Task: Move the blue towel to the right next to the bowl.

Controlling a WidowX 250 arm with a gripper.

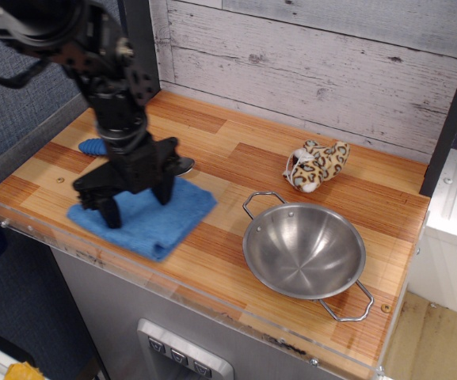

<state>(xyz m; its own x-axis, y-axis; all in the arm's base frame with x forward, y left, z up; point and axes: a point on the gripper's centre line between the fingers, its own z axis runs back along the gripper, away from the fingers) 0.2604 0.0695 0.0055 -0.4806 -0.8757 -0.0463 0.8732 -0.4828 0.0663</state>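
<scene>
The blue towel lies flat on the wooden counter, left of centre, near the front edge. My gripper stands on top of it with both black fingers spread wide and pressing down on the cloth; it is open. The steel bowl with wire loop handles sits to the right, a short gap from the towel's right corner.
A blue-handled metal spoon lies behind the towel, its bowl end mostly hidden by my gripper. A leopard-print plush toy lies behind the bowl. A clear acrylic lip runs along the counter's front edge. A dark post stands at the back left.
</scene>
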